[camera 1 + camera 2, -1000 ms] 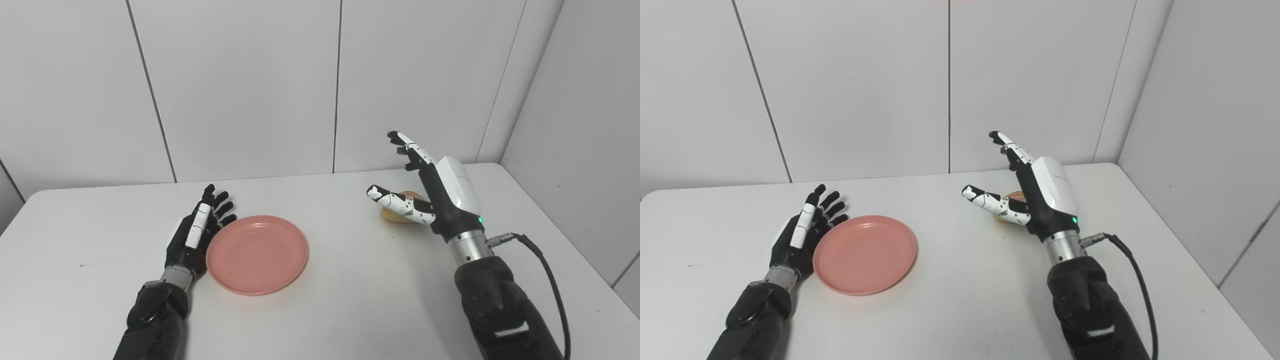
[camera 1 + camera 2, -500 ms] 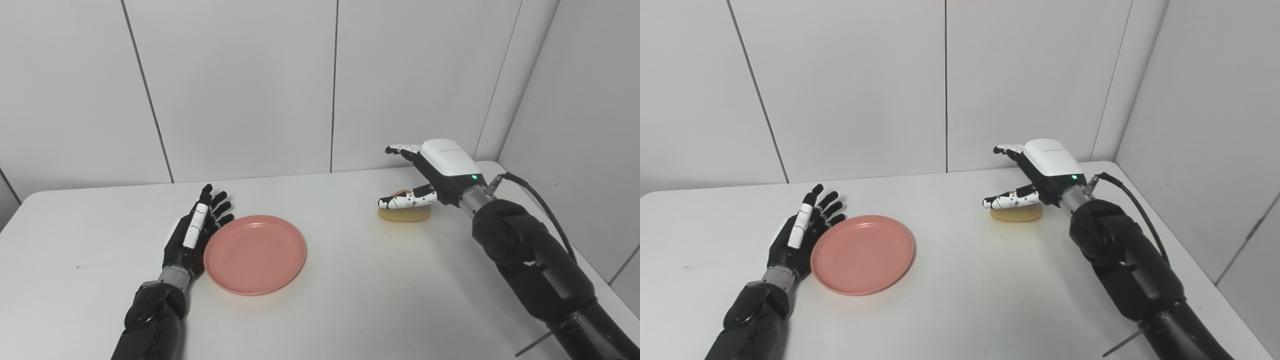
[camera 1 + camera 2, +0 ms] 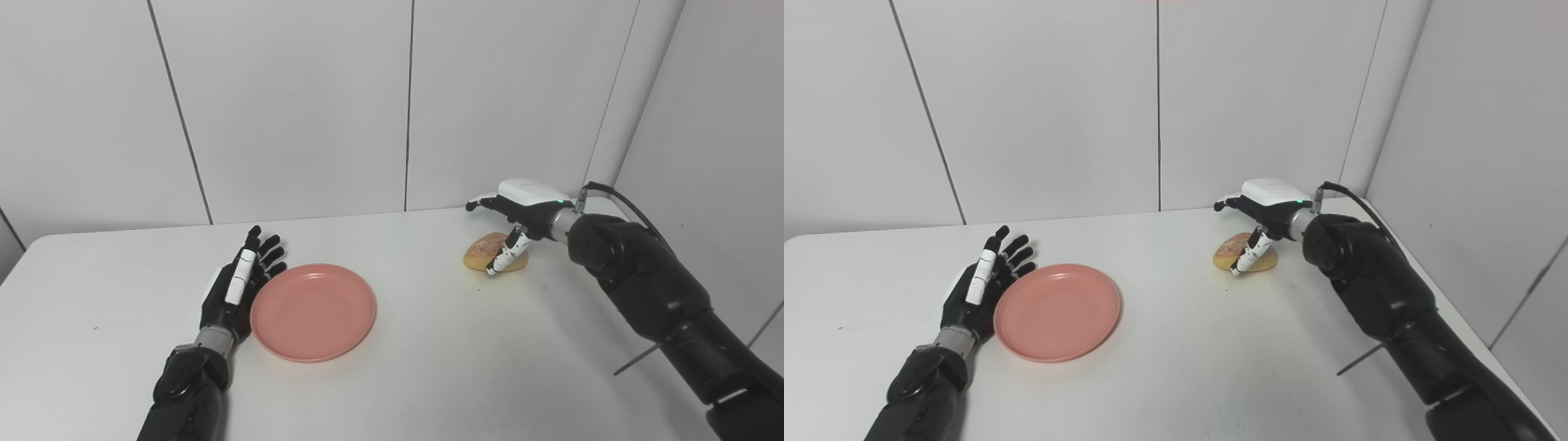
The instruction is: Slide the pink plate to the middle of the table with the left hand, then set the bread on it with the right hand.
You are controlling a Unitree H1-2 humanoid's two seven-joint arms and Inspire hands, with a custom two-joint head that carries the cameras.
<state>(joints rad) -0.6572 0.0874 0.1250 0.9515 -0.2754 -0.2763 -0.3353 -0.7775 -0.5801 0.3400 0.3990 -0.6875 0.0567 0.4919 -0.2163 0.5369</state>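
Observation:
A pink plate (image 3: pixel 313 310) lies flat on the white table (image 3: pixel 429 367), left of centre. My left hand (image 3: pixel 237 285) rests open against the plate's left rim, fingers straight and pointing away from me. A round golden bread roll (image 3: pixel 484 252) sits on the table at the back right. My right hand (image 3: pixel 514 214) hovers palm-down over the bread, open, with its thumb hanging down across the roll's front side and its fingers stretched out above it. The fingers are not closed around the bread.
White wall panels stand close behind the table and along its right side. A black cable (image 3: pixel 618 202) loops from my right wrist. The table's right edge (image 3: pixel 674 318) runs under my right forearm.
My right hand has turned from upright to palm-down and lowered over the bread, its thumb dropping in front of the roll. The left hand and plate have not moved.

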